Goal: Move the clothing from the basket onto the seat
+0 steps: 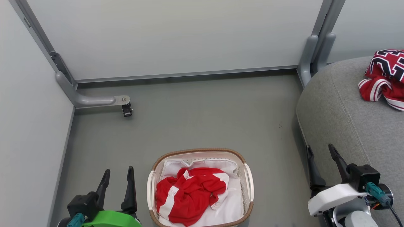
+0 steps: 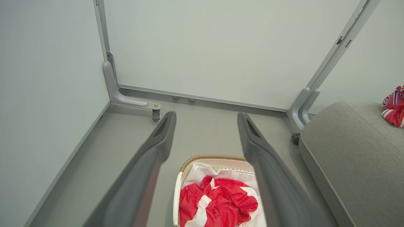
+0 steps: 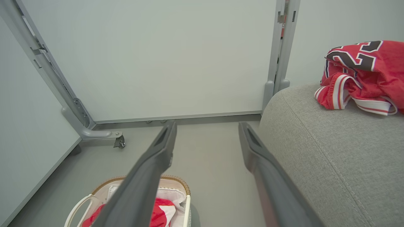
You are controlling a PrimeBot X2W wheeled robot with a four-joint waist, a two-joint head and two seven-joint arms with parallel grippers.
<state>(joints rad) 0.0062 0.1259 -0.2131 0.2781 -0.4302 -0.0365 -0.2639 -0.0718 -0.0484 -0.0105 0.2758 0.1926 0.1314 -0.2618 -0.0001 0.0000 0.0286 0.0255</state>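
Red garment point(image 1: 189, 197): lies crumpled in the basket point(image 1: 199, 150), bottom centre of the head frame, on top of the white liner point(image 1: 232, 206); white stripes show among its folds
Jersey point(image 1: 386, 78): already on the seat point(image 1: 341, 126), upper right corner of the frame, bunched with its black lettering up
Left fingers point(image 1: 129, 189): apart and empty, lower left of the frame, just left of the basket and clear of it
Right fingers point(image 1: 338, 161): apart and empty, lower right, in front of the seat's edge, well apart from the basket
Weight: judged very light; thin sports fabric, no load worth minding
Stiffness: soft and limp; it will likely sag and trail below whatever point is pinched, so it needs a high lift to clear the rim
Surface: looks smooth and a little slippery; a shallow nip on one layer may slide off
Where to hold: the raised bunch of folds near the middle of the heap, where several layers can be caught together; the flatter edges toward the bottom of the frame lie close on the liner
Risk: the liner is loose cloth right beneath and beside the garment, and a deep pinch could bring it up too, perhaps the light basket with it
Task state: one piece placed, one left in the basket
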